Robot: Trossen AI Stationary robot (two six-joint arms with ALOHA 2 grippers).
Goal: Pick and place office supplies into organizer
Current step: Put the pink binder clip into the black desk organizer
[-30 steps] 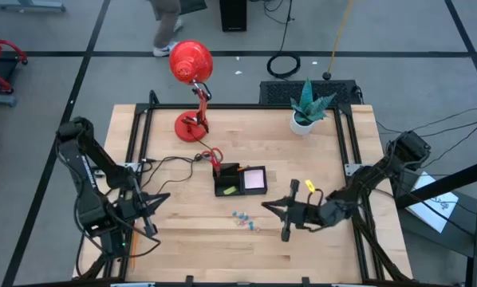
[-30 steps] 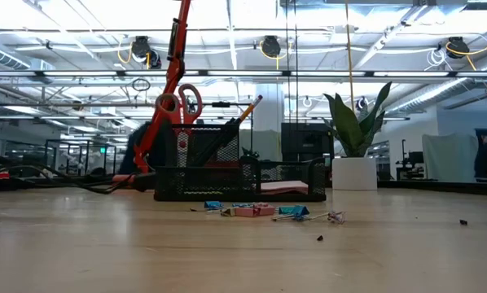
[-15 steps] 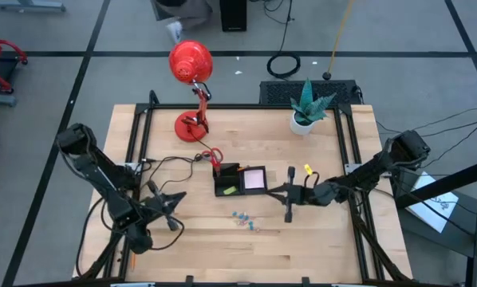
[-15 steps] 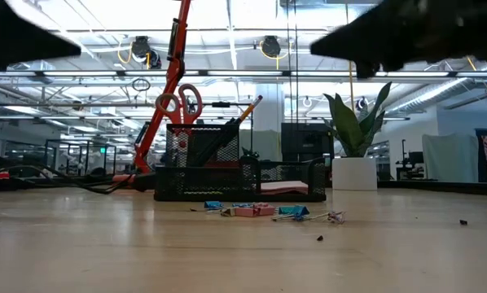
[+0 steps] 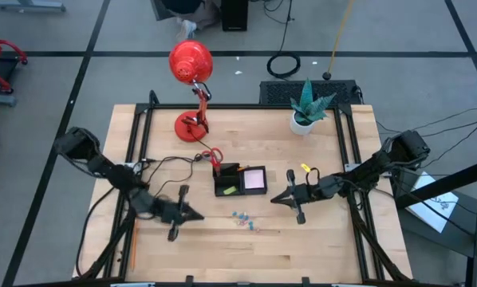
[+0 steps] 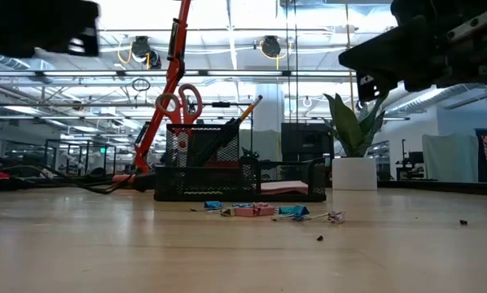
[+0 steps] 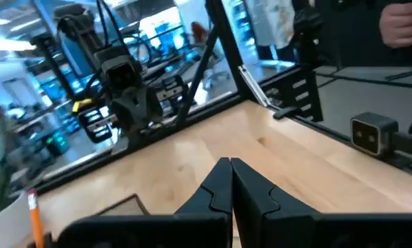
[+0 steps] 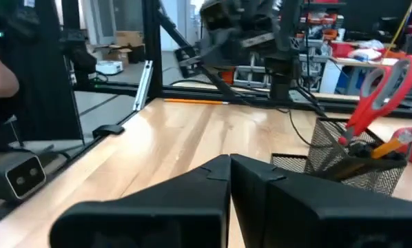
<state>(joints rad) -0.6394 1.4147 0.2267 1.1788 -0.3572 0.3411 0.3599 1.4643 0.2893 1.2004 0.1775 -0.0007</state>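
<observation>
Both grippers hang above the wooden table (image 5: 318, 239) with their fingers pressed together and nothing between them. From above, the left gripper (image 5: 197, 216) sits over the near-left part of the table, its tip aimed right toward the scattered clips; its own camera shows the two dark fingers (image 7: 216, 189) meeting in a closed point. The right gripper (image 5: 275, 198) is over the middle-right, its tip aimed left, just right of the organizer and apart from it; its wrist camera likewise shows closed fingers (image 8: 223, 172).

Between the two grippers, slightly farther back, stands the black mesh organizer (image 5: 238, 181). Red-handled scissors (image 6: 179, 102) and an orange pencil (image 6: 245, 110) stand upright in its tall left compartment, a yellow-green small piece (image 5: 230, 190) lies in a low compartment, and a pale square sticky-note pad (image 5: 254, 178) fills the right one. Small blue and pink clips (image 5: 245, 220) lie loose on the wood just near of the organizer, between the two gripper tips.

Farther back stand a red desk lamp (image 5: 191, 68) on the left and a white plant pot (image 5: 303, 122) on the right.
</observation>
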